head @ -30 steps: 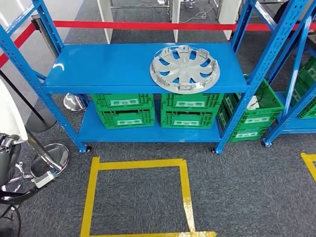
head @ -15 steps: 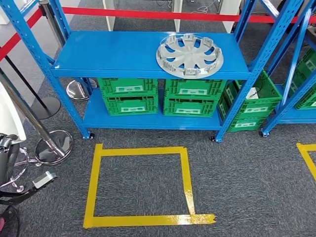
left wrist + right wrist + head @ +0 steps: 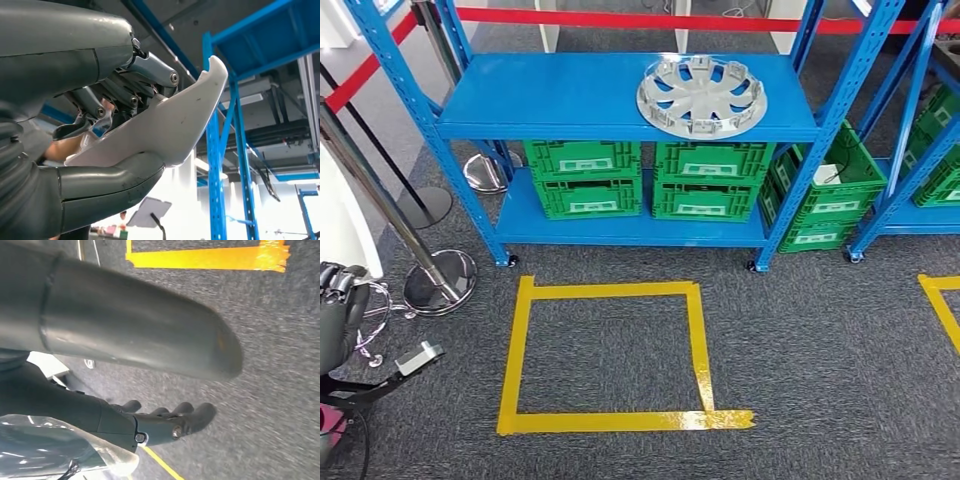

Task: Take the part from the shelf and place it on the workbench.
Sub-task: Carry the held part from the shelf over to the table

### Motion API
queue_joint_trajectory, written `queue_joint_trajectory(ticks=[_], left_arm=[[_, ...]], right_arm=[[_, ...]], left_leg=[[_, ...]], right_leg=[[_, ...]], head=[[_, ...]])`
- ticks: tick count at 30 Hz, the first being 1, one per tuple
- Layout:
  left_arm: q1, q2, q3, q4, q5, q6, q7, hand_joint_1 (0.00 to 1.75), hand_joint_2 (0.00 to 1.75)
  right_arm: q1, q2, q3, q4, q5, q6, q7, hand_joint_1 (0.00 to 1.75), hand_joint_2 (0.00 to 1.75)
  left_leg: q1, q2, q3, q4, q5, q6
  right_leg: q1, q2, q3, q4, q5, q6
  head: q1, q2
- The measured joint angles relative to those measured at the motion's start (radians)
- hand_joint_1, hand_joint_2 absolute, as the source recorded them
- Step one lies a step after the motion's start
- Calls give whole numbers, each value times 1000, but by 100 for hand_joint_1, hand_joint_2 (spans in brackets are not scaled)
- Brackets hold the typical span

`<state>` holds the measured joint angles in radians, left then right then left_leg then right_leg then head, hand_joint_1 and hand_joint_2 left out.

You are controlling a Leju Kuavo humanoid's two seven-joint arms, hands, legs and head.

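Note:
The part, a silver hubcap [image 3: 701, 95], lies flat on the right half of the blue shelf's top board [image 3: 546, 95], straight ahead in the head view. My left hand [image 3: 336, 315] hangs low at the left edge of that view, far from the shelf. In the left wrist view the left hand [image 3: 113, 100] has loosely bent fingers above its thumb and grips a white curved cover between them. My right hand [image 3: 166, 422] hangs over grey carpet with fingers stretched out and nothing in it.
Green crates [image 3: 584, 178] [image 3: 709, 180] fill the lower shelf, with another crate [image 3: 822, 200] to the right. A yellow tape square [image 3: 518, 350] marks the carpet before the shelf. A chrome stanchion base [image 3: 441, 280] stands at left. Red barrier tape [image 3: 622, 18] runs behind the shelf.
The whole picture has shifted: the shelf and tape square sit higher now and the square's near edge has come into view. The hubcap lies in the same spot on the shelf.

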<state>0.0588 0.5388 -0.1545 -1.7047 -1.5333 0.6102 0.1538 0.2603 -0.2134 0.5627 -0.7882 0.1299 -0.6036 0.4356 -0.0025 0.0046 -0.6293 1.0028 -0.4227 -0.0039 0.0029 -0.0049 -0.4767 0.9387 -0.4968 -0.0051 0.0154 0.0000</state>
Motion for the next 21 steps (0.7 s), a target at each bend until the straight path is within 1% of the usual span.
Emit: queue_joint_trajectory(ticks=[1, 2, 3, 4, 5, 6, 7, 8, 9, 10, 11, 12, 13, 14, 15, 16, 17, 18, 19, 20, 21], left_arm=[[-1, 0, 0, 0, 1, 0, 0, 175, 175], [-1, 0, 0, 0, 2, -1, 0, 175, 175], [-2, 0, 0, 0, 4, -2, -1, 175, 175], [-3, 0, -1, 0, 5, -2, -1, 175, 175], [-4, 0, -2, 1, 8, -3, -1, 175, 175], [-5, 0, -2, 1, 9, -3, -1, 175, 175], [-8, 0, -3, 1, 12, -3, -1, 175, 175], [-11, 0, -3, 1, 14, -3, -1, 175, 175], [-14, 1, -4, 1, 16, -3, -1, 175, 175], [-16, 1, -4, 0, 18, -2, -1, 175, 175], [-17, 3, -4, 0, 19, -2, -1, 175, 175], [-18, 4, -5, 0, 21, -1, -1, 175, 175], [-17, 6, -5, 0, 22, -1, -1, 175, 175], [-18, 7, -5, 0, 24, 0, -1, 175, 175], [-18, 7, -5, -1, 26, 0, -1, 175, 175], [-17, 7, -4, -2, 28, 0, -1, 175, 175], [-17, 8, -4, -3, 30, 0, -1, 175, 175], [-16, 8, -2, -4, 31, 0, -1, 175, 175], [-15, 8, -1, -5, 32, 0, -1, 175, 175], [-13, 8, 1, -6, 34, 0, -2, 175, 175], [-12, 8, 2, -7, 36, 0, -2, 175, 175]], right_arm=[[0, 0, -1, -1, 1, 0, 1, 0, 0], [0, 0, -2, -2, 3, 1, 1, 0, 0], [0, 0, -3, -3, 6, 2, 1, 0, 0], [0, 0, -3, -3, 10, 5, 1, 0, 0], [0, 0, -4, -4, 14, 8, 1, 0, 0], [1, 0, -5, -5, 20, 11, 1, 0, 0], [1, 2, -7, -5, 27, 16, 1, 0, 0], [1, 3, -11, -6, 37, 22, 1, 0, 0], [1, 5, -17, -7, 47, 29, 1, 0, 0], [2, 8, -24, -8, 58, 36, 0, 0, 0], [2, 11, -31, -9, 68, 44, -2, 0, 0], [3, 14, -39, -9, 78, 51, -5, 0, 0], [4, 18, -46, -9, 87, 59, -9, 0, 0], [5, 21, -54, -9, 96, 68, -15, 0, 0], [6, 26, -62, -9, 104, 76, -22, 0, 0], [7, 30, -69, -9, 111, 83, -28, 0, 0], [7, 35, -76, -9, 117, 88, -34, 0, 0], [6, 40, -82, -9, 122, 90, -38, 0, 0], [4, 44, -88, -9, 126, 91, -42, 0, 0], [3, 48, -94, -9, 129, 93, -47, 0, 0], [2, 52, -99, -9, 132, 94, -51, 0, 0]], left_leg=[[1, -1, -11, 35, -43, -6], [4, -2, -24, 91, -98, -12], [7, -2, -35, 158, -146, -17], [10, -2, -40, 219, -173, -21], [12, -2, -35, 260, -175, -25], [14, -2, -18, 269, -155, -28], [16, -2, 15, 244, -124, -31], [19, -2, 62, 188, -105, -33], [19, -2, 114, 114, -105, -33], [19, -2, 156, 52, -116, -28], [17, -3, 180, 9, -132, -22], [13, -4, 186, -9, -138, -14], [12, -5, 178, -9, -133, -4], [13, -3, 167, -9, -122, 4], [13, -1, 155, -10, -110, 14], [15, 1, 141, -11, -95, 22], [15, 2, 125, -12, -80, 28], [14, 2, 107, -11, -66, 31], [13, 2, 90, -11, -52, 31], [13, 2, 71, -10, -37, 30], [12, 2, 52, -9, -22, 29]], right_leg=[[-3, -3, -12, -3, 12, -4], [-2, -5, -25, -1, 23, -7], [-2, -7, -41, 4, 33, -9], [-2, -8, -58, 10, 42, -8], [-3, -9, -77, 18, 50, -7], [-4, -11, -97, 28, 58, -5], [-5, -12, -117, 39, 65, -2], [-6, -13, -137, 52, 72, 1], [-5, -12, -154, 64, 78, 6], [-4, -12, -165, 73, 86, 10], [-3, -12, -172, 78, 94, 15], [-3, -12, -175, 78, 103, 19], [-3, -11, -177, 76, 114, 25], [-5, -9, -182, 77, 112, 30], [-7, -7, -190, 90, 90, 35], [-8, -4, -202, 121, 46, 40], [-10, -1, -215, 171, -12, 44], [-11, 0, -227, 233, -67, 46], [-12, 1, -234, 296, -102, 48], [-12, 1, -231, 342, -109, 49], [-12, 1, -215, 361, -91, 49]], head=[[-2, 0], [-4, 0], [-5, 0], [-6, 0], [-6, 0], [-6, 0], [-6, 0], [-6, 0], [-6, 0], [-6, 0], [-6, 0], [-6, 0], [-7, 0], [-8, 0], [-7, 0], [-6, 0], [-4, 0], [-2, 0], [-2, 0], [-1, 0], [-1, 0]])
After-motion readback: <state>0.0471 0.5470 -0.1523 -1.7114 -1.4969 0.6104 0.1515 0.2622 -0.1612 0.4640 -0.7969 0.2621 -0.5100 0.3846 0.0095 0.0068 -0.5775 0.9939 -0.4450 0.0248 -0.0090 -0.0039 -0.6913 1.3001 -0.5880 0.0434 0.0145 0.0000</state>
